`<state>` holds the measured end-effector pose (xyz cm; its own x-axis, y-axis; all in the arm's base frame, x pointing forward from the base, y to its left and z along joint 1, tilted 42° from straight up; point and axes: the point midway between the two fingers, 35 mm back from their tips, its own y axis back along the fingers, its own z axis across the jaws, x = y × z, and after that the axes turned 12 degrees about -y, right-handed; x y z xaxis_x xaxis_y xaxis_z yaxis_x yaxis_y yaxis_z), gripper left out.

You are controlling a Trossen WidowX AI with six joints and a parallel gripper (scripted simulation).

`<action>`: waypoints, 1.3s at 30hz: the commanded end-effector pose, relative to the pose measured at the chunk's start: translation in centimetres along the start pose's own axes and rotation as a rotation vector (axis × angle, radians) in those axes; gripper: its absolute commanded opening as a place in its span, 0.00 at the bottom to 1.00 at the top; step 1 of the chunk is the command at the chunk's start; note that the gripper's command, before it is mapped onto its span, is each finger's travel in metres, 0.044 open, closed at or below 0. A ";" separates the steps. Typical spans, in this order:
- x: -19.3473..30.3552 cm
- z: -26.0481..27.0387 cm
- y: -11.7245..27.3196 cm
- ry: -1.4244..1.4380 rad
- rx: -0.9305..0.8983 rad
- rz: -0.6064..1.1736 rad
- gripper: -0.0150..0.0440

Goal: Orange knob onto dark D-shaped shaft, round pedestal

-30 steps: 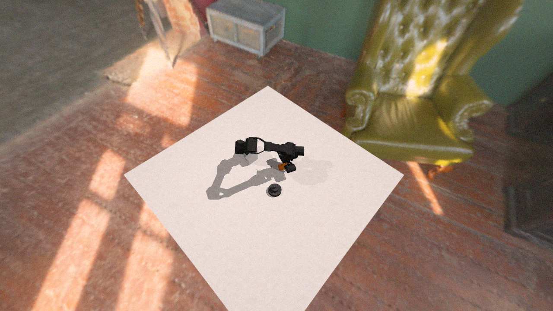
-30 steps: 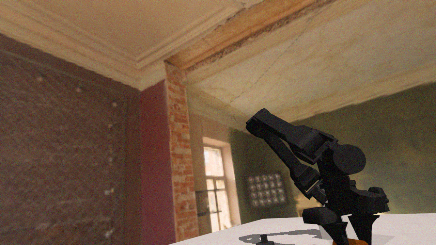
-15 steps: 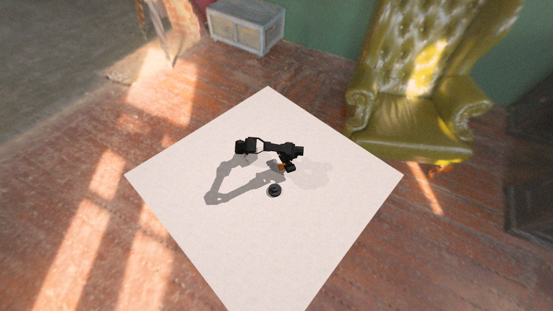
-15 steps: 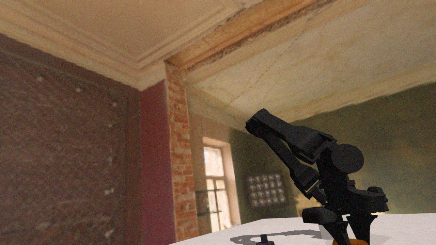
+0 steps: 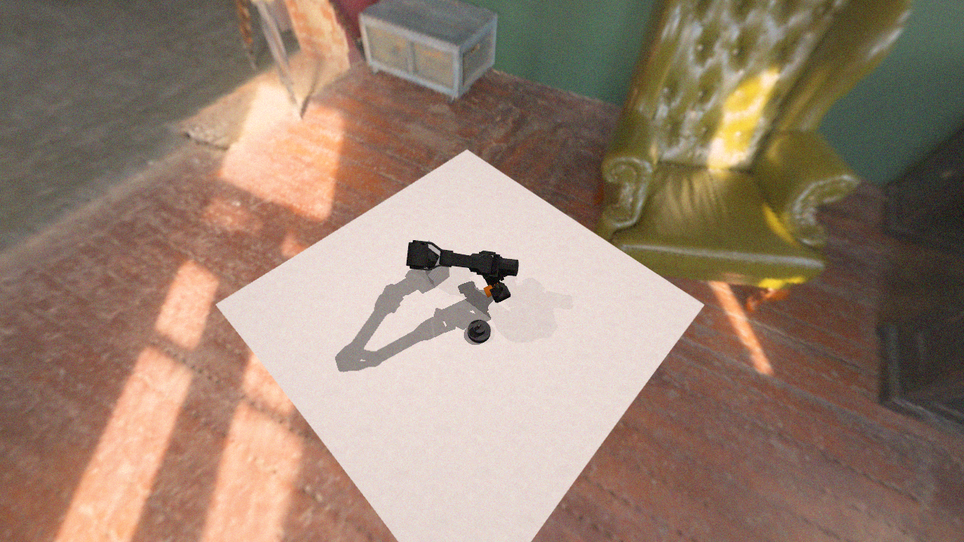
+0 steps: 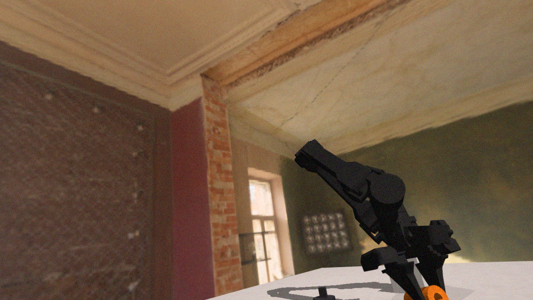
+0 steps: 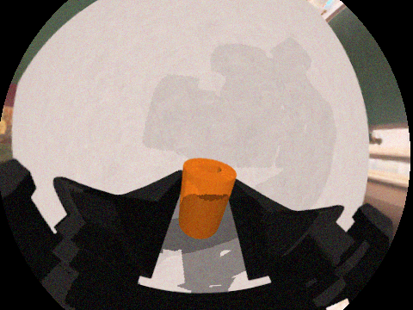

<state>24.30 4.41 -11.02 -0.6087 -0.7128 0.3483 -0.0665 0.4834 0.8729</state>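
My gripper (image 5: 492, 290) (image 6: 430, 293) (image 7: 206, 178) is shut on the orange knob (image 5: 488, 290) (image 6: 433, 289) (image 7: 202, 215), with a finger on each side of it. The knob is tipped over, and its end face with the hole points sideways in the exterior view. Its lower part is cut off there, so I cannot tell whether it touches the table. The dark round pedestal (image 5: 477, 335) (image 6: 323, 297) stands apart from the gripper, below it in the top view and to its left in the exterior view. Its shaft (image 6: 322, 289) points up. The pedestal is not visible in the wrist view.
The white table top (image 5: 471, 431) (image 6: 283, 282) (image 7: 86, 99) lies under the arm and the pedestal. The black arm (image 5: 465, 260) (image 6: 383, 208) reaches over it and casts grey shadows beside the pedestal. A green armchair (image 5: 714, 215) stands beyond the table edge.
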 end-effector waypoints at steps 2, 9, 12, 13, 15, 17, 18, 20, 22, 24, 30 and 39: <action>0.4 -0.1 0.4 -0.002 -0.019 -0.074 0.56; 0.9 -0.2 0.7 -0.001 -0.040 -0.174 0.56; 1.2 -0.3 0.9 -0.001 -0.050 -0.217 0.56; 1.2 -0.3 0.9 -0.001 -0.053 -0.231 0.56; 1.4 -0.3 1.0 0.000 -0.059 -0.259 0.56; 1.6 -0.3 1.1 0.000 -0.065 -0.287 0.56; 1.7 -0.4 1.1 0.000 -0.068 -0.301 0.56; 1.8 -0.4 1.2 0.000 -0.074 -0.329 0.56; 2.0 -0.4 1.3 0.000 -0.080 -0.357 0.56; 2.2 -0.5 1.4 0.000 -0.086 -0.384 0.56; 2.7 -0.6 1.5 0.001 -0.105 -0.467 0.56; 3.6 -0.7 1.7 0.002 -0.132 -0.589 0.56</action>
<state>22.77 2.53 -8.28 -0.5104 -0.8435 -0.1672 -0.2783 -0.0220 0.9602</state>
